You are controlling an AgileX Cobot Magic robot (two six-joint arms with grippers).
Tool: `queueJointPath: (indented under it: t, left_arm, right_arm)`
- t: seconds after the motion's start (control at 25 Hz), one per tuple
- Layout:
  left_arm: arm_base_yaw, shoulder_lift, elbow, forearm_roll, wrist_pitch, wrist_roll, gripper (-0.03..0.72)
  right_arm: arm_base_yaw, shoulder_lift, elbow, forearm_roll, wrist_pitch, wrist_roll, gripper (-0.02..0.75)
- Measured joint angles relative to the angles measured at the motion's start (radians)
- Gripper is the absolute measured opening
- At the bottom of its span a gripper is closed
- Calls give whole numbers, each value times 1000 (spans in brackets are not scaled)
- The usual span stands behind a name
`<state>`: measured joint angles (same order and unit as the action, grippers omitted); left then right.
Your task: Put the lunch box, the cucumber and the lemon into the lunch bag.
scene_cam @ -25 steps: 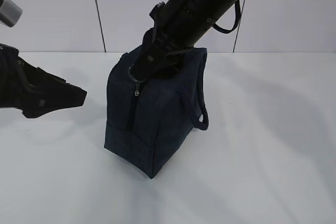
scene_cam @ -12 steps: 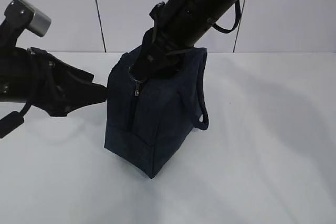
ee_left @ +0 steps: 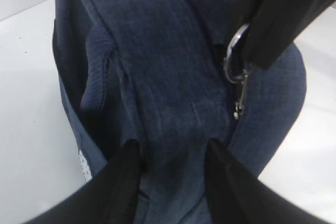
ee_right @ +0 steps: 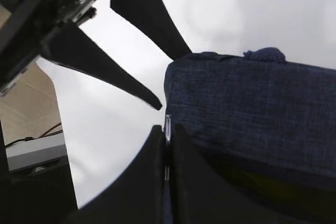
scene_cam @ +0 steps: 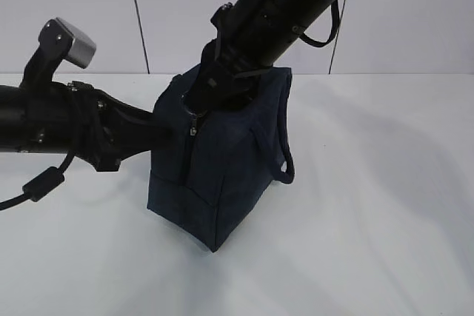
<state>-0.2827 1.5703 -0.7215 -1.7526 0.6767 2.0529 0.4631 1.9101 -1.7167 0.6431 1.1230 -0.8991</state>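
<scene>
On table (scene_cam: 385, 205): one lunch bag (scene_cam: 222, 175); left tool (ee_left: 170, 156) straddling fabric fold, right tool (ee_right: 167, 145) pinching ring pull (ee_left: 233, 56).

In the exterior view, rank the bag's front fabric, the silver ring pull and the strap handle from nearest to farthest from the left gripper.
From the left gripper:
1. Lunch bag front fabric, at its fingertips.
2. Silver ring pull, up right on the zipper.
3. Strap handle, on the bag's far right side.

A white tabletop (scene_cam: 370, 205) meets a pale panelled wall (scene_cam: 74, 5) with dark vertical seams.
</scene>
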Motion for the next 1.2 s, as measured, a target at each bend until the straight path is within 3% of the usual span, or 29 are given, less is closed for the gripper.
queueJointPath:
  t: [0.16,0.44,1.2]
  left_arm:
    - [0,19,0,-30,16,16,225]
    - [0,21,0,-32,50,23,25]
    - [0,22,0,-15,64,38,11]
  right_arm:
    - [0,0,0,5,2,0,20]
    - [0,0,0,21,9,0,20]
    - [0,-16,-1,-36,63,19,20]
